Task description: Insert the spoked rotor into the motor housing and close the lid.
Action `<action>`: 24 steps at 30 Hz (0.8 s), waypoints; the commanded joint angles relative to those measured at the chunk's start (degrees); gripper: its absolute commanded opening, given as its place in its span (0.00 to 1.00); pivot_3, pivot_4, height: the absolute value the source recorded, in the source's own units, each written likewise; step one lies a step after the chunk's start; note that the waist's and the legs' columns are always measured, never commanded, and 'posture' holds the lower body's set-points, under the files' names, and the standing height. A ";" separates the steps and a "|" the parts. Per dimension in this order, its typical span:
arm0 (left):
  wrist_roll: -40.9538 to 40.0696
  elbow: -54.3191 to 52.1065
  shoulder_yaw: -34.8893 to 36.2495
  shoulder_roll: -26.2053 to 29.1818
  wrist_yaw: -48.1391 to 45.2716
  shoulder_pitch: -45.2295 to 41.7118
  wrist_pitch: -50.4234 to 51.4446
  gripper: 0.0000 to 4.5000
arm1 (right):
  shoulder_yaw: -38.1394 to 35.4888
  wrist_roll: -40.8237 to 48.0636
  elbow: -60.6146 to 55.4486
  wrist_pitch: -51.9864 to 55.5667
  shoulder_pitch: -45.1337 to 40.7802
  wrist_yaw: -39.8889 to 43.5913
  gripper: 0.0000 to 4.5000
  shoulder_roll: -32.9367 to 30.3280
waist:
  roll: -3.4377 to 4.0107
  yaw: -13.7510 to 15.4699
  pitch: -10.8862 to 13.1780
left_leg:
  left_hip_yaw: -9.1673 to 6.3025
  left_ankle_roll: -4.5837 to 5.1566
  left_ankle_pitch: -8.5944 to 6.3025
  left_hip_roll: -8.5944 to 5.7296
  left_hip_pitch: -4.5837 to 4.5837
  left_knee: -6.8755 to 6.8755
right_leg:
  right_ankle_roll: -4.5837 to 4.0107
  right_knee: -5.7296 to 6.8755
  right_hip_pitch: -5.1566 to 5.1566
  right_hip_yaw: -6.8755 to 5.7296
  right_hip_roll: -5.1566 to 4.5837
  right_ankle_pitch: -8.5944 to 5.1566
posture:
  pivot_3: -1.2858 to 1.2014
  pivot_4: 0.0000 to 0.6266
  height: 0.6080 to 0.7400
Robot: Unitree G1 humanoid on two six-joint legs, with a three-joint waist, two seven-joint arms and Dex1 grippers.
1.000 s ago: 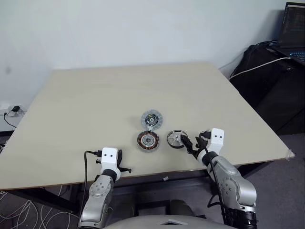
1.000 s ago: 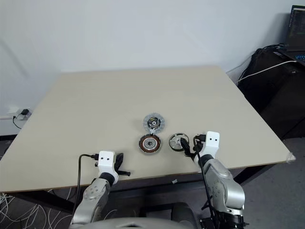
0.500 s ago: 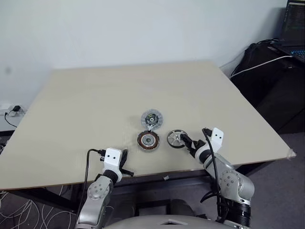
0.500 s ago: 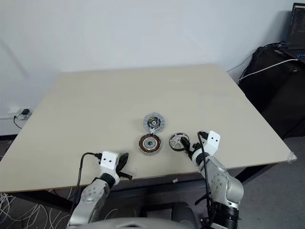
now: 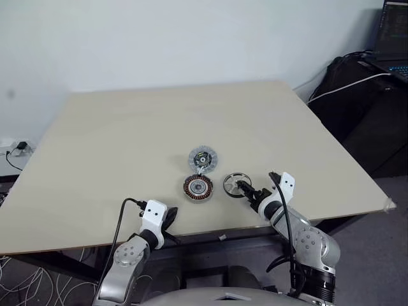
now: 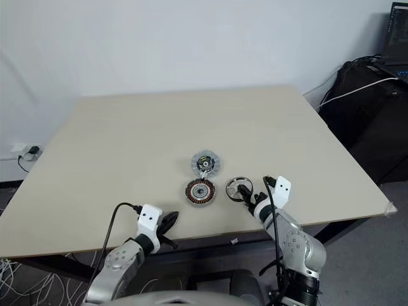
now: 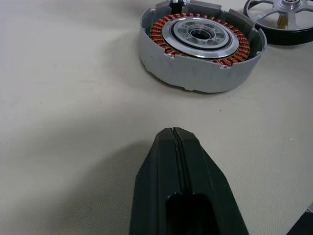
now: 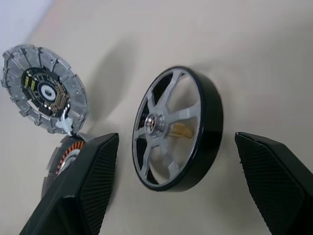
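Pale beige, the surface [image 5: 127,140] stands against a plain white wall, with a dark bag [image 5: 357,95] and a white cable [image 5: 344,88] off its right side. Near the front edge lie three round parts close together: the housing [image 5: 198,187] with its copper windings up, the lid [image 5: 203,157] just behind it with its black-and-yellow middle showing, and the rotor [image 5: 235,185] just right of the housing, flat on the surface. The right gripper [image 8: 171,161] sits low at the rotor with its fingers [image 8: 83,191] spread wide, one on either side of the black ring; neither visibly touches it. In the right wrist view the lid and a sliver of the housing show beyond one finger. The left gripper [image 5: 171,220] hangs at the front edge, in front and to the left of the housing, apart from it, its fingers [image 7: 181,191] pressed together and empty, pointing toward the housing.
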 commanded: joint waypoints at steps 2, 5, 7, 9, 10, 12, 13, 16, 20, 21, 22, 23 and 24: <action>-0.45 -2.82 -0.34 0.09 -0.06 -0.72 -0.13 0.00 | -0.02 1.60 -0.21 0.73 -2.06 -0.74 0.91 0.30 | 0.00 0.00 0.00 | 0.00 0.00 0.00 0.00 0.00 0.00 | 0.00 0.00 -0.01 0.00 0.00 0.00 | 0.52 0.00 1.00; -0.42 -2.79 -0.31 -0.09 0.14 -0.75 -0.19 0.00 | -0.07 2.19 0.38 1.25 -2.82 -1.16 0.91 0.55 | 0.02 0.00 0.01 | 0.00 0.01 0.00 0.00 0.00 -0.01 | 0.00 0.00 -0.01 0.00 0.00 0.00 | 0.52 0.00 1.00; -0.41 -2.82 -0.26 -0.18 0.27 -0.69 -0.27 0.00 | -0.03 2.44 0.60 1.37 -3.23 -1.53 0.91 0.83 | 0.02 -0.01 0.01 | 0.00 0.01 0.01 0.00 0.00 -0.01 | 0.00 0.00 -0.01 0.00 0.01 0.00 | 0.52 0.00 1.00; -0.40 -2.78 -0.20 -0.29 0.42 -0.74 -0.34 0.00 | -0.28 2.71 0.95 1.22 -3.60 -1.94 0.82 1.23 | 0.02 -0.01 0.01 | 0.00 0.02 0.01 0.00 0.00 -0.02 | 0.00 0.00 -0.01 0.00 0.01 0.00 | 0.52 0.00 1.00; -0.39 -2.79 -0.19 -0.33 0.48 -0.73 -0.39 0.00 | -0.30 2.80 1.02 1.16 -3.69 -2.04 0.78 1.34 | 0.02 -0.01 0.01 | 0.00 0.03 0.02 0.00 0.00 -0.02 | 0.00 0.00 -0.01 0.00 0.01 0.00 | 0.52 0.00 1.00; -0.38 -2.76 -0.13 -0.43 0.61 -0.74 -0.47 0.00 | -0.23 3.01 1.15 1.01 -3.82 -2.18 0.64 1.44 | 0.03 -0.02 0.02 | 0.00 0.04 0.02 0.00 0.00 -0.02 | 0.00 -0.01 -0.02 0.01 0.01 0.00 | 0.52 0.00 1.00; -0.37 -2.76 -0.12 -0.48 0.65 -0.72 -0.51 0.00 | -0.12 3.08 1.14 0.97 -3.77 -2.25 0.57 1.42 | 0.03 -0.02 0.02 | 0.00 0.04 0.02 0.00 0.00 -0.02 | 0.00 -0.01 -0.02 0.01 0.01 0.00 | 0.52 0.00 1.00; -0.37 -2.68 -0.10 -0.55 0.73 -0.75 -0.54 0.00 | 0.12 3.21 1.06 0.95 -3.59 -2.42 0.37 1.41 | 0.03 -0.02 0.02 | 0.00 0.04 0.02 0.00 0.00 -0.02 | 0.00 0.00 -0.02 0.01 0.01 0.00 | 0.52 0.00 1.00; -0.44 -2.55 -0.14 -0.66 0.88 -0.78 -0.58 0.00 | -0.14 3.58 0.62 1.19 -3.12 -2.59 0.09 1.37 | 0.03 -0.02 0.02 | 0.00 0.05 0.03 0.00 0.00 -0.02 | 0.00 -0.01 -0.02 0.01 0.01 0.00 | 0.52 0.00 1.00; -0.47 -2.50 -0.13 -0.68 0.91 -0.82 -0.58 0.00 | -0.30 3.75 0.57 1.28 -3.08 -2.69 0.09 1.41 | 0.03 -0.02 0.03 | 0.00 0.05 0.03 0.00 0.00 -0.02 | 0.00 -0.01 -0.02 0.01 0.01 0.00 | 0.52 0.00 1.00; -0.50 -2.45 -0.13 -0.71 0.95 -0.84 -0.59 0.00 | -0.67 4.26 0.43 1.51 -3.01 -2.83 0.09 1.63 | 0.03 -0.02 0.03 | 0.00 0.05 0.03 0.00 0.00 -0.02 | 0.00 -0.01 -0.02 0.01 0.01 0.00 | 0.52 0.00 1.00; -0.51 -2.41 -0.13 -0.74 1.00 -0.84 -0.61 0.00 | -1.33 5.24 0.20 1.86 -2.94 -2.96 0.09 2.00 | 0.03 -0.02 0.02 | 0.00 0.04 0.02 0.00 0.00 -0.03 | 0.00 -0.01 -0.02 0.01 0.01 0.00 | 0.52 0.00 1.00; -0.53 -2.34 -0.12 -0.78 1.05 -0.90 -0.59 0.00 | -2.11 6.36 0.07 2.18 -3.00 -3.21 0.09 2.44 | 0.03 0.01 0.03 | 0.00 0.04 0.02 0.00 0.00 -0.03 | 0.00 -0.01 -0.02 0.01 0.01 0.00 | 0.52 0.00 1.00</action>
